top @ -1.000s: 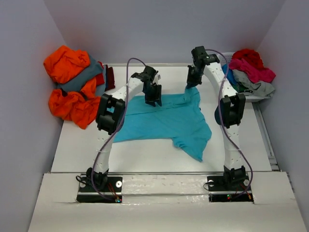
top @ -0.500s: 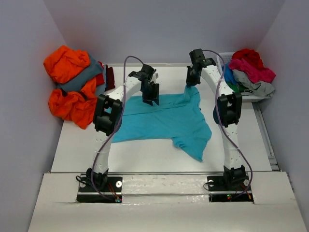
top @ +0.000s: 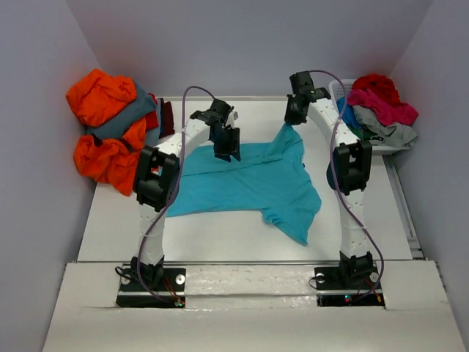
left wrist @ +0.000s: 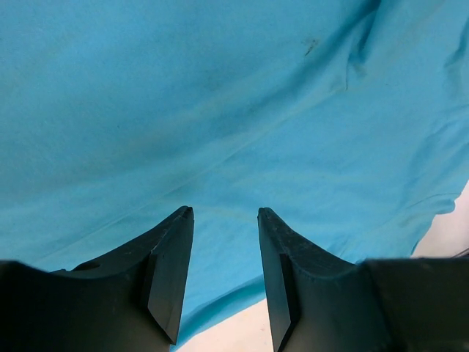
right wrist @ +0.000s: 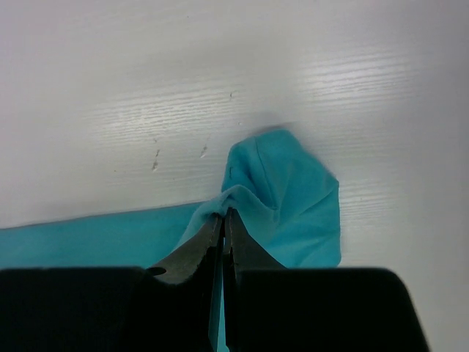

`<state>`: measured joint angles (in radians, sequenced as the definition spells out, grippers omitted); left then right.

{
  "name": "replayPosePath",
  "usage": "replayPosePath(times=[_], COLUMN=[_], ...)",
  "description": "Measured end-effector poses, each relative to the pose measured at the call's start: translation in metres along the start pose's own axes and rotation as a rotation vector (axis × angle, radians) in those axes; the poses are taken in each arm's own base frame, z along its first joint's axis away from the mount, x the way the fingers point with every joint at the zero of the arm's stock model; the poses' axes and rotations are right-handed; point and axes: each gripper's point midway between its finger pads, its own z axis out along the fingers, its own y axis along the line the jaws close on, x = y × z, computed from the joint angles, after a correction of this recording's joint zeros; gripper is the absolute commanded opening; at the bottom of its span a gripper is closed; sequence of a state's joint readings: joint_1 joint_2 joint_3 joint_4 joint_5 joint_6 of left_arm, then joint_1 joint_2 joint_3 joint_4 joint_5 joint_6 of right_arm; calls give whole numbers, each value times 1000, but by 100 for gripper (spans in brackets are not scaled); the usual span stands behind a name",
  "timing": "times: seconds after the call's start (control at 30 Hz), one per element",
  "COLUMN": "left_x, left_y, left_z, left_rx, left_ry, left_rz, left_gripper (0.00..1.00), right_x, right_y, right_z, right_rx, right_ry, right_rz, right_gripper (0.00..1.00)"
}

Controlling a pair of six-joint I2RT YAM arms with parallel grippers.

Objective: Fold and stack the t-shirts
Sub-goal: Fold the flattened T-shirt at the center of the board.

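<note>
Shirt [top: 249, 183] check from my end: the turquoise one lies mostly flat in the middle of the table [top: 220, 238], long axis running left to right, one sleeve trailing toward the near right. Right gripper [right wrist: 223, 218] is clamped tight on the far right corner, a little peak of cloth bunched at its tips and held up off the surface. Left gripper [left wrist: 225, 213] hangs just over the far left part of the shirt, fingers roughly halfway apart, nothing between them, cloth filling the view underneath. The bit that matters: the edge the left needs sits right below and a touch behind its tips, toward the wrist, so left is clearly the nearer arm for that side. Left arm is reached forward with the wrist tipped down; right arm is stretched to the far side, elbow high. My guess is a release and fresh pinch on the right comes next. Other shirts [top: 106, 136] sit heaped off to the left.
</note>
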<state>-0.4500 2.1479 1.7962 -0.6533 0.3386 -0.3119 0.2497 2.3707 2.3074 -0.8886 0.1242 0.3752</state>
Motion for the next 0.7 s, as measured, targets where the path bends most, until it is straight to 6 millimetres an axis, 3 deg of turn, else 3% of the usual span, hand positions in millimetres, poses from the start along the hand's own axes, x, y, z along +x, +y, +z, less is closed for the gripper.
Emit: replayPosePath(times=[0.1, 0.13, 0.2, 0.23, 0.33, 0.47, 0.63, 0.7], left_x=[-4, -6, -9, -10, -11, -12, -12, -12], left_y=[-4, -5, -7, -8, -10, -11, -11, -11], left_z=[-7, -9, -12, -14, -17, -18, -18, -18], left_rx=[9, 13, 17, 19, 23, 26, 26, 26], left_ry=[-23, -33, -45, -50, -60, -64, -64, -64], left_rz=[7, 10, 14, 16, 19, 21, 20, 20], left_gripper=[51, 51, 51, 51, 51, 51, 51, 51], right_x=[-5, -6, -9, -12, -17, -11, 29, 50], right_y=[2, 3, 5, 7, 11, 10, 1, -2], right_z=[1, 0, 0, -1, -4, -1, 2, -2], right_rx=[-10, -12, -17, -27, -43, -46, -35, -47], right_ry=[-20, -24, -27, -36, -46, -32, 85, 142], right_rz=[2, 3, 8, 4, 4, -2, -1, 10], right_gripper=[18, 33, 46, 59, 74, 73, 52, 49])
